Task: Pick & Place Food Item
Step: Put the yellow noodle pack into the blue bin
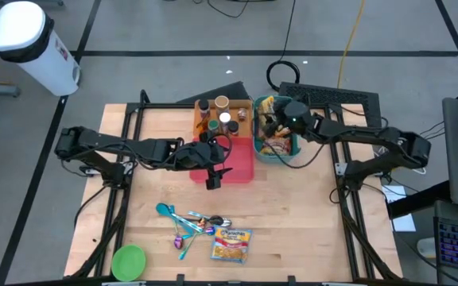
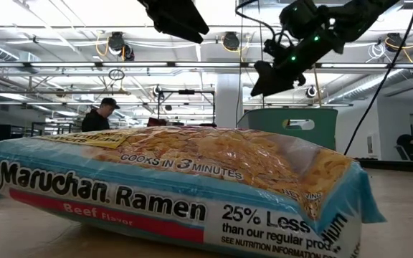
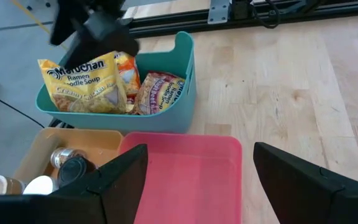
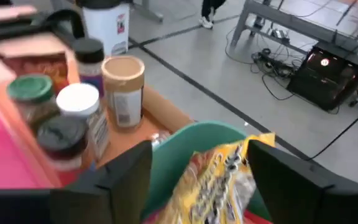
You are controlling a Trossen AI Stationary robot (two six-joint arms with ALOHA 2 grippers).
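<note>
Ramen packets sit in two places: several stand in the teal bin [image 1: 275,151] at the back of the tabletop [image 1: 308,230], and one Maruchan ramen packet [image 1: 231,244] lies flat near the front edge, filling your low view [image 2: 171,186]. You see the wooden tabletop carrying everything. Teal bin is just right of the pink tray [image 1: 241,163], touching or nearly so; the tan box [image 1: 245,107] of jars sits behind the pink tray, beside the bin. In the bin, left wrist view shows a yellow Maruchan packet [image 3: 82,84] leaning at one end and a reddish packet [image 3: 160,93] next to it.

Right gripper [image 1: 281,123] hangs over the teal bin; its fingers [image 4: 114,180] are spread, with a yellow packet [image 4: 219,180] between them but you can't tell if they touch it. Left gripper [image 1: 215,176] hovers over the pink tray, fingers [image 3: 114,177] spread, holding nothing.

Green plate [image 1: 129,260] sits at the front left corner. Utensils [image 1: 185,222] with teal and coloured handles lie just left of the front ramen packet. Jars [image 4: 79,112] stand upright in the tan box. A person [image 2: 100,115] stands far back in the room.
</note>
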